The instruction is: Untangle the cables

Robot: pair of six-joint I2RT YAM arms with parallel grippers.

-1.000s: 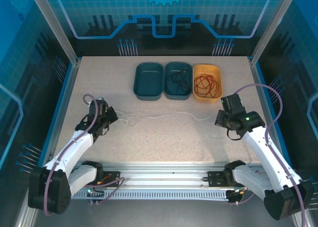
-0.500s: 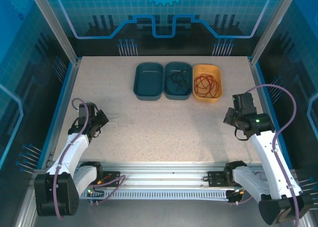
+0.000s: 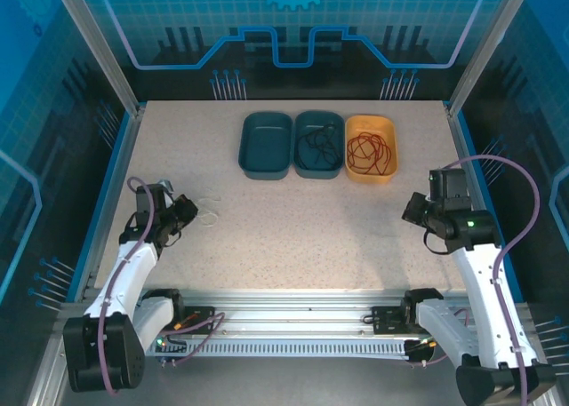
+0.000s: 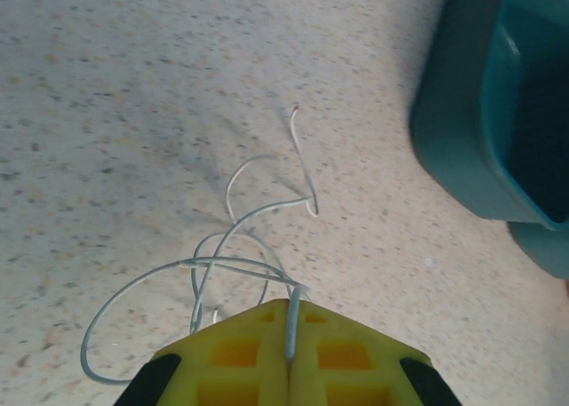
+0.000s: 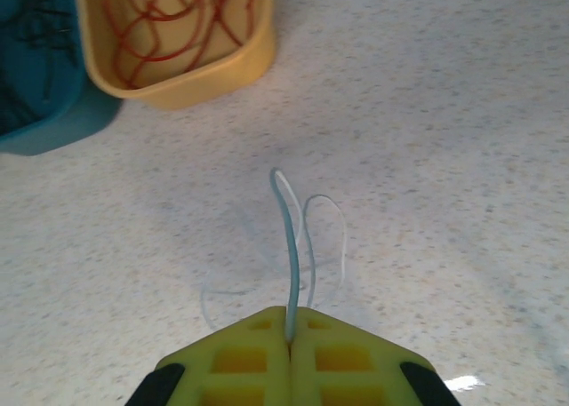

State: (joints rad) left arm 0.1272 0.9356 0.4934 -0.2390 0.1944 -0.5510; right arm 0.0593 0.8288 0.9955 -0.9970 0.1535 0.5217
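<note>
We judge the job mostly done; the red cable (image 5: 182, 24) lies coiled in the yellow tray (image 5: 222, 68) at the far right of the row, and the black cable (image 3: 316, 144) lies in the middle teal tray (image 3: 320, 172), each apart from the others. The left teal tray (image 3: 265, 148) holds nothing (we take it to be meant for the last wire).

What is left is the white cable (image 4: 229, 262); it lies in loose, crossing loops on the table (image 3: 293, 237) at the near left, well apart from the trays. The left gripper (image 4: 289, 322) is clenched on one end of it, the wire running up between the pressed-together fingers. The right gripper (image 5: 289, 326), at the near right, is likewise clenched, pinching a short white strand (image 5: 292, 246) that stands up from its fingertips; in the top view we cannot trace any wire joining the two across the table, so we cannot tell whether this is the same cable.

To our eye, the loops need drawing straight and the white cable needs laying in the empty tray.
</note>
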